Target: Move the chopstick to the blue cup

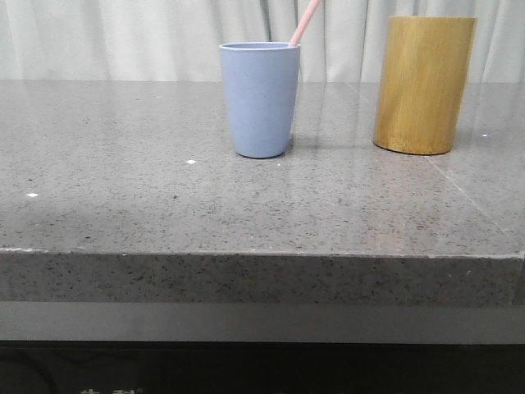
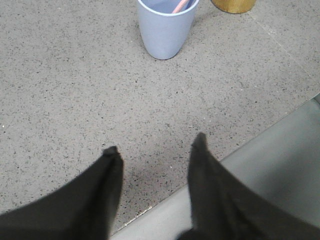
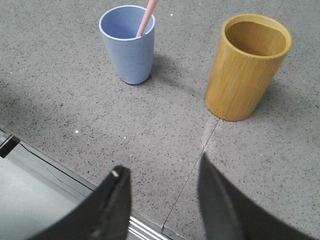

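A slim pink chopstick [image 1: 304, 23] stands in the smooth blue cup [image 1: 259, 98], leaning up toward the bamboo holder [image 1: 423, 84]. Both the left pincer [image 2: 156, 150] and right pincer [image 3: 161, 171] hang spread and empty, well short of the cups on the speckled stone counter [image 1: 164, 205].

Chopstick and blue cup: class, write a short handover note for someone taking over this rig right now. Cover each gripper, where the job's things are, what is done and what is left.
Left gripper: open, empty, above the counter's front edge.
Right gripper: open, empty, also near the front edge.
Chopstick: standing in the blue cup, leaning on its rim, top end sticking out.
Bamboo holder: upright, beside the cup on the robot's right, apart from it, looks empty in the right wrist view.
Done: the transfer appears complete.
Left: nothing apparent beyond parking the arms.
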Controlling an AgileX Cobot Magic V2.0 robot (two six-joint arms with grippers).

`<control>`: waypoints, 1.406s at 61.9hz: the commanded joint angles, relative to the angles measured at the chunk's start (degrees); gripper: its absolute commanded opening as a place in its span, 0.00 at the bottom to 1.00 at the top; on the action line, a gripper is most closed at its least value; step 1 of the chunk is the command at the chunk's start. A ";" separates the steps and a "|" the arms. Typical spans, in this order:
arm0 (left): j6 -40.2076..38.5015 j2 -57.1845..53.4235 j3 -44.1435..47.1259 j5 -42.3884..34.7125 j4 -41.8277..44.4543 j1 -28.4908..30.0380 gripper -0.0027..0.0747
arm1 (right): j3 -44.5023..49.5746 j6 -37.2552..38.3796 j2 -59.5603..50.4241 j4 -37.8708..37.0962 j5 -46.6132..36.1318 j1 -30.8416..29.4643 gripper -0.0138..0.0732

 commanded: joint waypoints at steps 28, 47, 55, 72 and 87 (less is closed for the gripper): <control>-0.47 -0.88 -1.25 -3.81 -0.74 -0.35 0.01 | -1.28 0.30 -0.25 -0.51 -3.81 -0.11 0.08; 1.17 -2.43 0.67 -6.74 2.60 0.20 0.01 | -1.28 0.30 -0.25 -0.51 -3.81 -0.11 0.08; 1.18 -7.50 8.27 -16.88 7.90 4.06 0.01 | -1.28 0.30 -0.25 -0.51 -3.81 -0.11 0.08; 1.18 -28.26 35.38 -45.56 6.43 16.95 0.01 | -1.28 0.30 -0.25 -0.51 -3.81 -0.11 0.08; 1.18 -48.76 55.19 -54.61 0.01 24.33 0.01 | -1.28 0.30 -0.25 -0.51 -3.81 -0.11 0.08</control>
